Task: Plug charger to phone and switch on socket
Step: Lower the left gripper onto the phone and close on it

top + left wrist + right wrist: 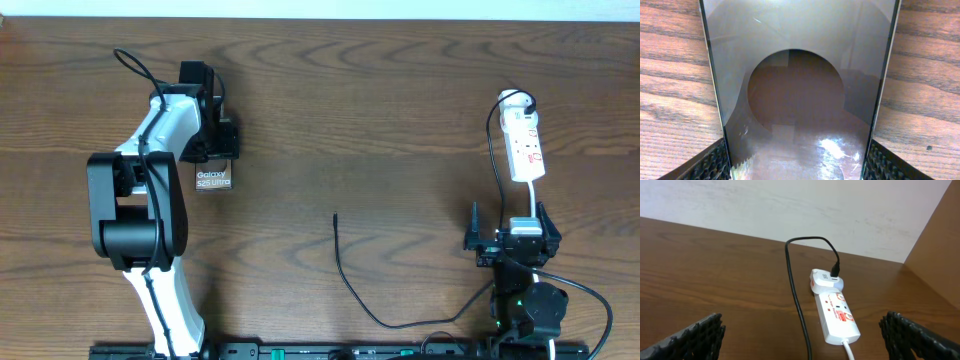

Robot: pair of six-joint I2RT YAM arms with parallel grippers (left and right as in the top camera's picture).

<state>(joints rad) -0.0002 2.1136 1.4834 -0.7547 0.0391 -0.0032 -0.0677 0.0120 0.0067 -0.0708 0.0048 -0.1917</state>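
Note:
The phone (214, 180) lies flat on the wooden table, its "Galaxy S25 Ultra" lettering showing below my left gripper (212, 150). In the left wrist view the phone (800, 65) fills the space between the jaws, and both ribbed pads (715, 165) rest against its long edges, so my left gripper (797, 167) is shut on it. The charger (345, 275) trails across the middle of the table with its free tip (335, 216) bare. The white socket (525, 145) lies at the far right. My right gripper (510, 235) hovers open just short of it, with nothing between its jaws.
In the right wrist view the socket (837, 312) has red marks on top and a white adapter (826, 279) at its far end. The black cable (792, 285) loops out of that adapter. A white cord (849, 350) leaves its near end. A pale wall stands behind the table.

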